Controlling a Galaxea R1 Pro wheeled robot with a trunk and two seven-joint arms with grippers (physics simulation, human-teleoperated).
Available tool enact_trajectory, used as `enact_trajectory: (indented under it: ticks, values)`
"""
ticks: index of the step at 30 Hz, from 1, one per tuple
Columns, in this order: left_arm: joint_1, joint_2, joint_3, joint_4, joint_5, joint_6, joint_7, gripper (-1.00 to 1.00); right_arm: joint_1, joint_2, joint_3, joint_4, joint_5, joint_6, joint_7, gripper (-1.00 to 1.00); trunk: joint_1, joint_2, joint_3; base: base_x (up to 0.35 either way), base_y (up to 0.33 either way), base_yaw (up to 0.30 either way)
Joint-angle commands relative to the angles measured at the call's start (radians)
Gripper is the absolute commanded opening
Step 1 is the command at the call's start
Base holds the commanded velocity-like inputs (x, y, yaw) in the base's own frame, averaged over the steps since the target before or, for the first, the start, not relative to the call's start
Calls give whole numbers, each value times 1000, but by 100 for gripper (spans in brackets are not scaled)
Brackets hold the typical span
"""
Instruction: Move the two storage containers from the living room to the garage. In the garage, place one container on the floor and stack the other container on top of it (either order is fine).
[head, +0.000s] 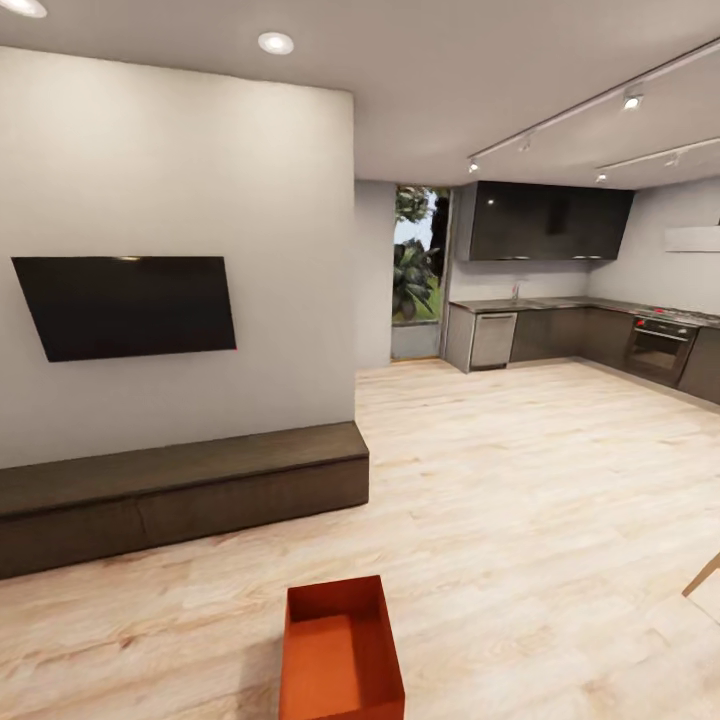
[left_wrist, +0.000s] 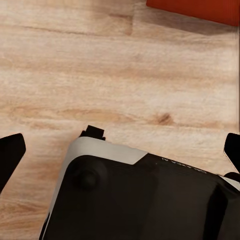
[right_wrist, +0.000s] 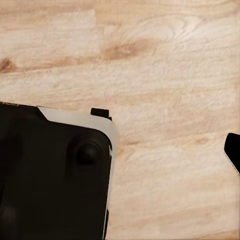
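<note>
One orange-red storage container (head: 341, 652) stands open-top on the pale wood-plank floor (head: 520, 520) of the living room, low in the head view's middle, and it is empty. A strip of its red wall (left_wrist: 197, 9) shows in the left wrist view. My left gripper (left_wrist: 120, 152) hangs over the planks beside my dark base, open, with black fingertips (left_wrist: 10, 156) far apart and nothing between them. Of my right gripper (right_wrist: 120, 152), one fingertip (right_wrist: 233, 151) shows at the picture's far edge, spread wide, over bare planks. The second container is out of view.
A long low dark-brown cabinet (head: 180, 490) runs under the black wall TV (head: 125, 305) at left. Beyond the open floor lies a dark kitchen (head: 590, 335) with oven and a window (head: 418, 262). A pale wooden leg (head: 702, 575) juts in at right.
</note>
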Motion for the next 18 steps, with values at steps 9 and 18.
enact_trajectory:
  ticks: [9, 18]
  values:
    - [0, 0, -6, 0, 6, -3, 3, 100, -1, 0, 13, 3, -5, -6, 0, 100, 1, 0, 0, 321, 0, -1]
    - [0, 0, -6, 1, 6, -4, 3, 100, -1, -2, 13, 3, -5, -6, -1, 100, 1, 0, 0, 321, 0, 0]
